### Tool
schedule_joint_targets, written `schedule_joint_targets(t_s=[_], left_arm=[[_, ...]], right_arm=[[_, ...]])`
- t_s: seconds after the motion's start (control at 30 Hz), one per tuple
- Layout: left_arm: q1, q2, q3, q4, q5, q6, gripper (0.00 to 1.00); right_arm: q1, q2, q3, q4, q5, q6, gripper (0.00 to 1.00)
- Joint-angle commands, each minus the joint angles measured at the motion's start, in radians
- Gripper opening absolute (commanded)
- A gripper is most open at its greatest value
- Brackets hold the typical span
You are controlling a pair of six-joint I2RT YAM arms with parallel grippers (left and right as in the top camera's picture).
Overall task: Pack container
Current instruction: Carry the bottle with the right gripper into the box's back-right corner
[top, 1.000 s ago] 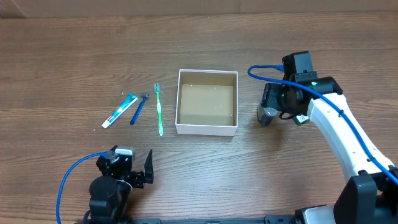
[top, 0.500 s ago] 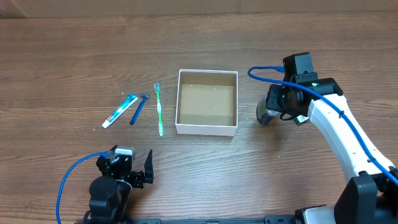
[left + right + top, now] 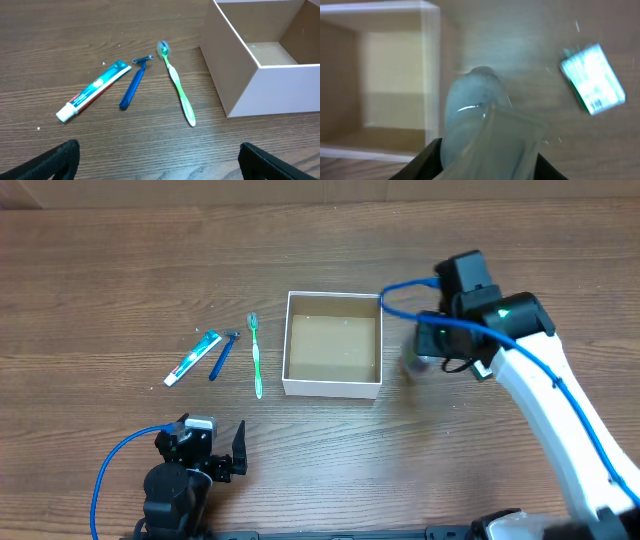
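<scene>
The container (image 3: 333, 388) is a shallow white-walled box with a brown inside at the table's middle; it also shows in the left wrist view (image 3: 260, 95) and the right wrist view (image 3: 432, 60). My right gripper (image 3: 425, 350) is just right of the box and above the table. It is shut (image 3: 487, 150) on a rounded grey translucent bottle (image 3: 475, 105). My left gripper (image 3: 228, 458) is open and empty (image 3: 160, 167) near the front edge. A green toothbrush (image 3: 256, 355), a blue razor (image 3: 222, 355) and a toothpaste tube (image 3: 192, 358) lie left of the box.
A small green-and-white packet (image 3: 592, 77) lies on the wood right of the box, seen in the right wrist view and partly in the overhead view. The toothbrush (image 3: 179, 90), razor (image 3: 134, 87) and toothpaste (image 3: 92, 90) lie ahead of my left gripper.
My right gripper has risen and moved left toward the box's right wall with the grey bottle in it. The left arm has not moved.
</scene>
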Motion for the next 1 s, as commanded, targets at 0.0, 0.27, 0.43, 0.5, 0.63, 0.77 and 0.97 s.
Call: schedule_joint_targets(t_s=[0.0,0.27,0.43,0.5,0.63,0.77,0.97], left_arm=[[0.006,-0.011,-0.006,0.0,0.014,0.004,1.0],[0.006,-0.011,-0.006,0.0,0.014,0.004,1.0],[0.006,-0.011,-0.006,0.0,0.014,0.004,1.0],[0.006,-0.011,-0.006,0.0,0.014,0.004,1.0],[0.006,-0.011,-0.006,0.0,0.014,0.004,1.0],[0.006,-0.011,-0.006,0.0,0.014,0.004,1.0],[0.006,-0.011,-0.006,0.0,0.014,0.004,1.0]], right_arm=[[0.159,-0.088,0.12,-0.04,0.17,0.027,0.35],[0.319,-0.031,0.121,0.065,0.201,0.085,0.36],[0.298,0.127,0.121,0.175,0.206,0.102,0.37],[0.275,0.196,0.121,0.18,0.205,0.153,0.4],[0.229,0.298,0.121,0.209,0.201,0.185,0.4],[0.207,0.311,0.121,0.257,0.201,0.16,0.49],[0.208,0.227,0.124,0.237,0.147,0.098,0.95]])
